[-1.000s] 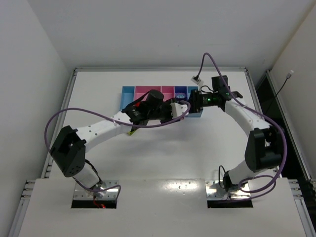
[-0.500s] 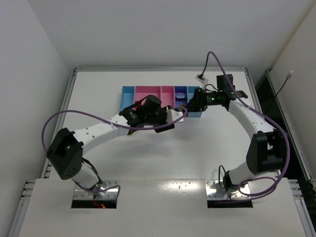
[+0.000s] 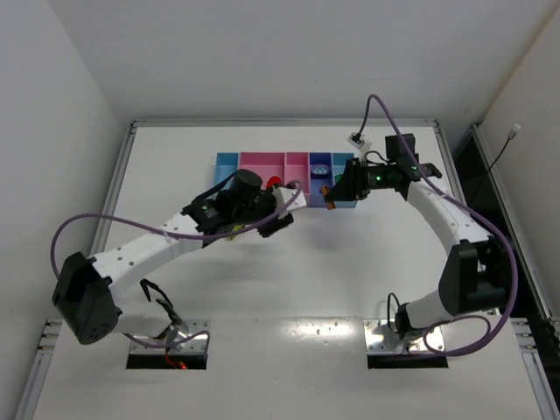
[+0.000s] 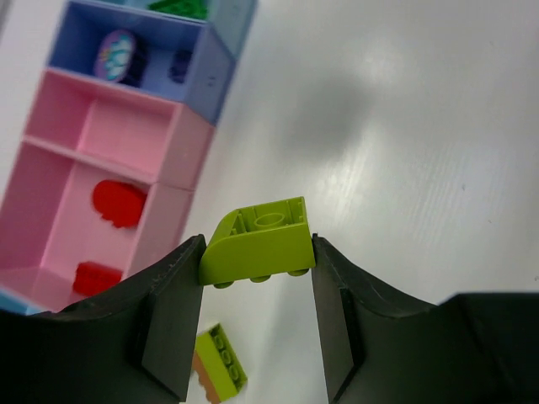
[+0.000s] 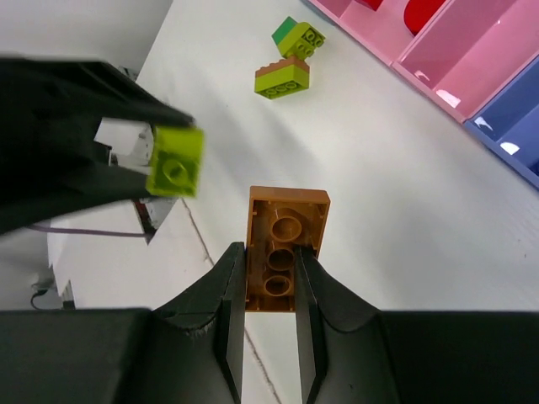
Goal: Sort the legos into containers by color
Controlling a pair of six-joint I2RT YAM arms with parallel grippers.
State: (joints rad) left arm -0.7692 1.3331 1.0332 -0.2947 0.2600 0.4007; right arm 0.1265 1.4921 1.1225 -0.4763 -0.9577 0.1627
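My left gripper (image 4: 257,252) is shut on a yellow-green brick (image 4: 258,240) and holds it above the table beside the narrow pink tray (image 4: 109,135). It is also in the top view (image 3: 287,206). My right gripper (image 5: 269,252) is shut on an orange brick (image 5: 286,227), lifted in front of the tray row; it also shows in the top view (image 3: 331,198). Two red bricks (image 4: 116,203) lie in the wide pink tray (image 4: 59,252). The periwinkle tray (image 4: 84,38) holds a purple piece (image 4: 117,55). A green brick (image 4: 178,7) lies in the blue tray.
A yellow-green and orange stacked brick (image 5: 283,79) and a green and yellow-green one (image 5: 298,38) lie on the table in front of the pink trays (image 5: 472,67). The tray row (image 3: 262,163) runs across the far middle of the table, light blue tray (image 3: 227,166) at its left.
My left arm has drawn back to the left and nearer with the yellow-green brick. My right gripper has barely moved, still at the front edge of the trays, with the orange brick.
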